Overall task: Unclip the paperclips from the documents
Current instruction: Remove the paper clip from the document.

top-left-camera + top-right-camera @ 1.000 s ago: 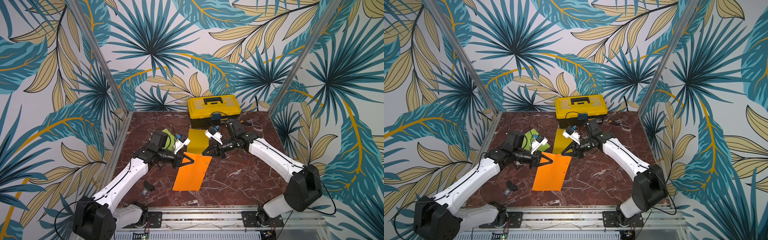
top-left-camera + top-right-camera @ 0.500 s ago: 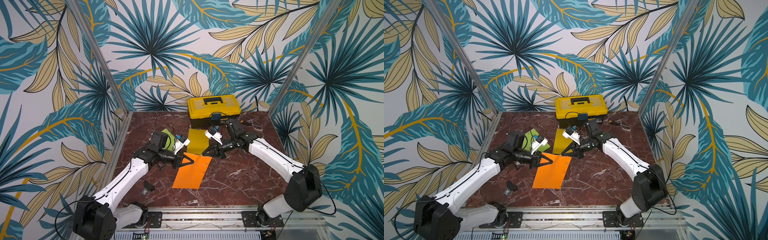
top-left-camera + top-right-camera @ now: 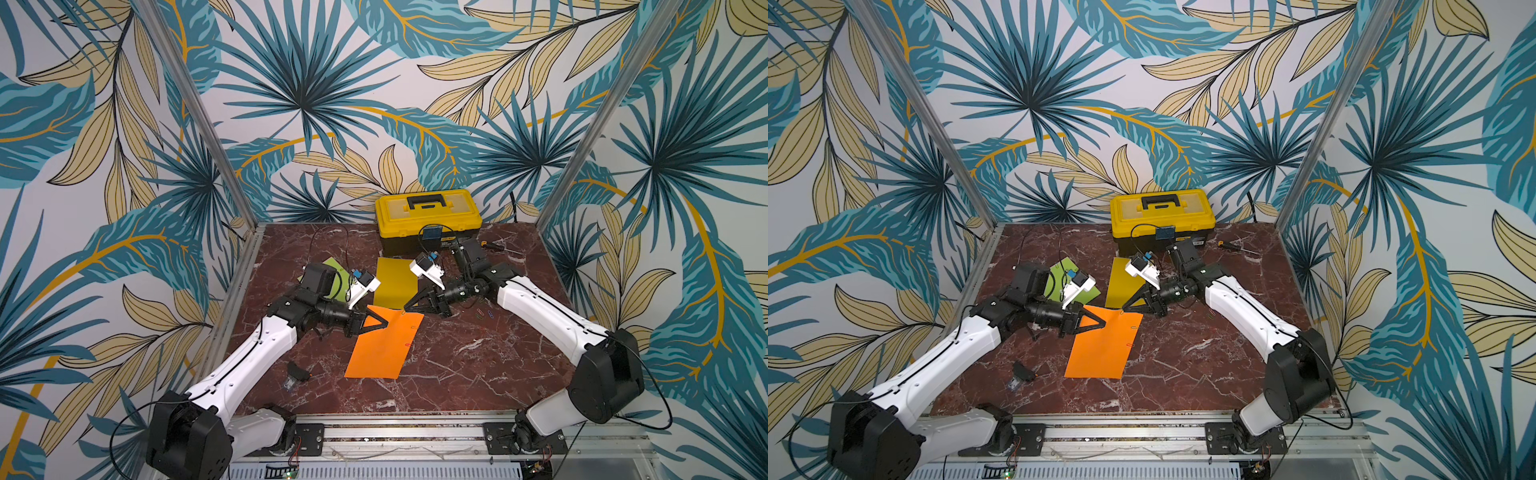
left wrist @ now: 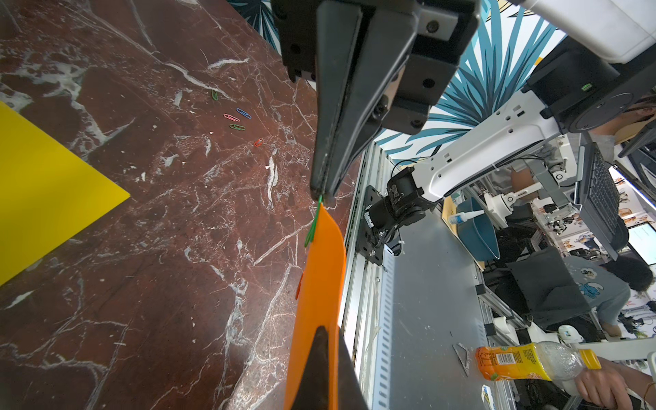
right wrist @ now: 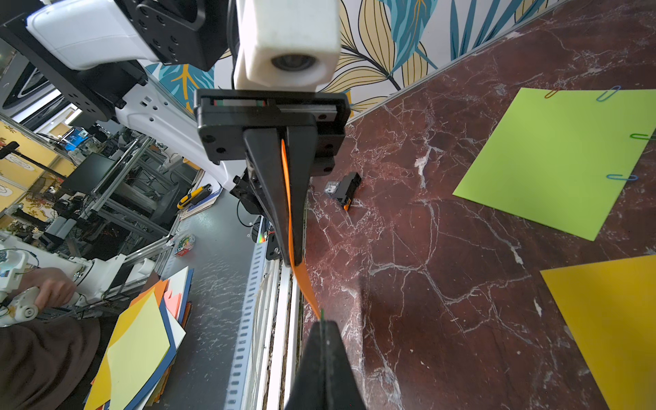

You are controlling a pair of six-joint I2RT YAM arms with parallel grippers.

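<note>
- Nothing much has moved in the last second: both arms and the orange sheet [image 3: 380, 353] sit where they did.
- Left gripper [image 3: 387, 323]: jaws closed flat on the orange sheet's far edge. The right wrist view shows the paper sandwiched edge-on between its fingers [image 5: 269, 198].
- Right gripper [image 3: 406, 309]: jaws pinched tight on the tip of a green paperclip [image 4: 313, 224] at the sheet's far corner. The rest of that clip lies over the paper's edge.
- Orange sheet: plain, bright, rectangular, at mid-table. The far strip is lifted and bowed between the two grippers. The near end hangs clear of the table [image 3: 478, 365].
- A red paperclip [image 3: 409, 344] sits on the orange sheet's long edge, on the right arm's side.
- Yellow sheet [image 3: 395, 282]: flat, between the orange sheet and the toolbox [image 3: 428, 216], just beyond the right gripper's tips.
- Green sheet [image 5: 553, 156]: lime, flat, partly hidden under the left wrist in both top views. It has four paperclips [image 5: 621, 176] on two edges: red, blue, green, blue.
- Loose paperclips [image 4: 237, 120]: five small wire loops (green, blue, pink, green, red), scattered on bare marble beside the right forearm, clear of all sheets.
- Screwdriver [image 3: 492, 246]: beside the toolbox at the back.
- Small black part [image 3: 298, 372]: on the table near the left forearm.
</note>
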